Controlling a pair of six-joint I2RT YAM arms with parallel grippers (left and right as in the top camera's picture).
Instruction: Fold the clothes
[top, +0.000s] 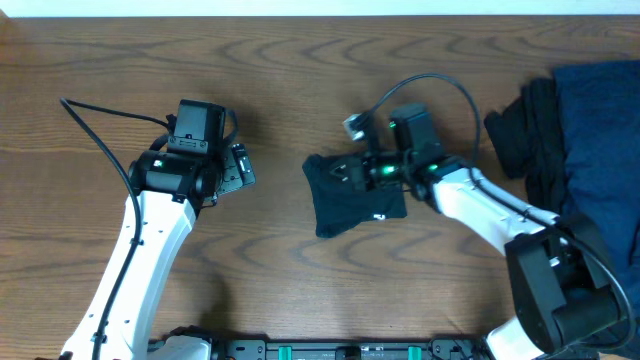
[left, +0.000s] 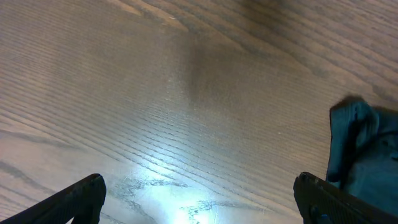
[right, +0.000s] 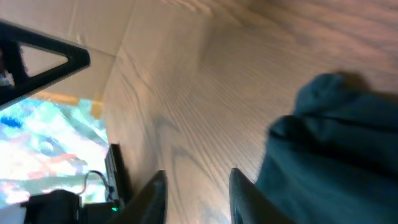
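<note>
A small dark garment (top: 355, 198), folded into a rough square, lies on the wooden table (top: 280, 280) a little right of centre. It has a small white mark (top: 380, 217) by its near right corner.

The right gripper (top: 347, 172) reaches in from the right and sits over the far edge of this square, pointing left. In the right wrist view, its two fingers (right: 155, 196) stand a modest way apart, with bare wood showing between them. The right gripper (right: 198, 174) has hold of nothing, and the dark garment (right: 336, 155) bunches up just to the right of the fingers. Whether a finger touches the cloth cannot be told.

The left gripper (top: 240, 168) is over bare table, left of the folded piece and apart from it. In the left wrist view, the fingertips (left: 84, 196) of the left gripper (left: 198, 180) are spread wide at the bottom corners, with nothing between them. An edge of the dark garment (left: 360, 155) shows at the right side, beyond the right-hand finger.

At the far right of the table lies a heap of clothes. A crumpled black garment (top: 530, 125) forms its left side, and a navy blue garment (top: 600, 140) lies beside it and runs off the right edge. The heap is well apart from both grippers.
</note>
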